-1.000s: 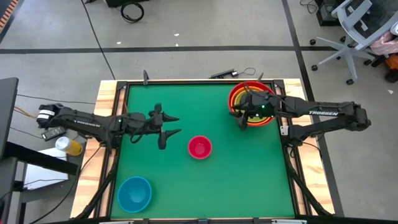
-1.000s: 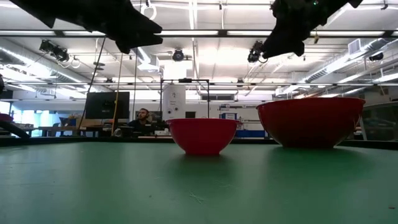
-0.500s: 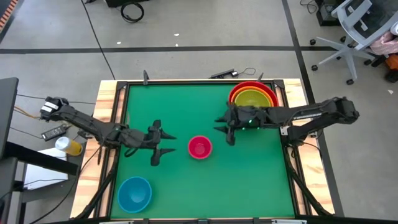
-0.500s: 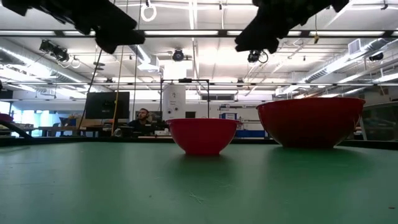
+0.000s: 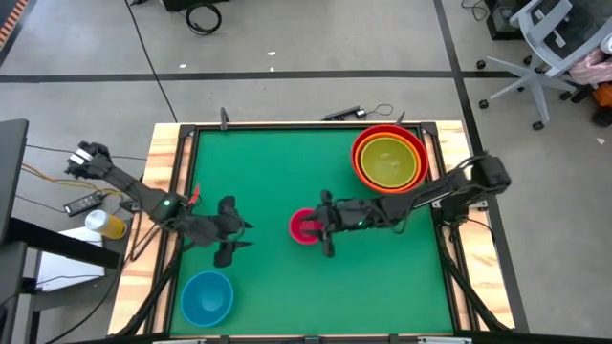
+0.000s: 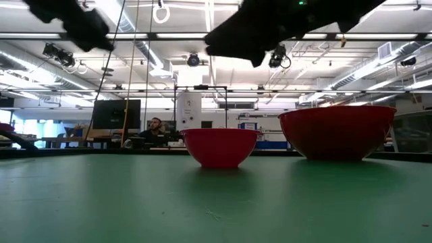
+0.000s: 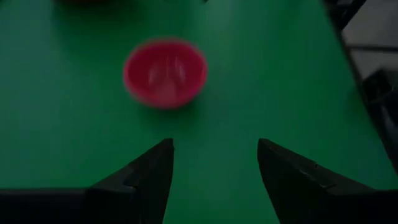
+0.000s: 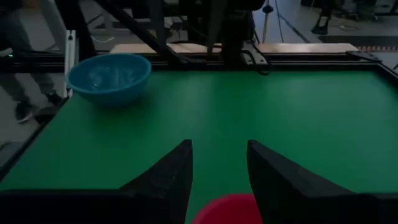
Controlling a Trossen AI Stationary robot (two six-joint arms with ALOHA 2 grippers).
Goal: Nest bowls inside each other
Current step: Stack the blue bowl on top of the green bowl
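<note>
Blue bowl (image 5: 207,296) nearest front edge of table (image 5: 268,162). Beyond it, left tool (image 5: 232,239) open, empty. Pink bowl (image 5: 306,226) mid-table, right tool (image 5: 325,226) open above its rim. Red-orange-yellow stack (image 5: 388,159) farthest. Likely light, stiff, slippery; pinch rim.

In the right wrist view the pink bowl (image 8: 229,210) is cut off at the bottom edge — only its rim shows. In the low view both arms are clipped at the top, and the nested bowls' (image 6: 337,131) contents are hidden — perhaps behind the red wall.
</note>
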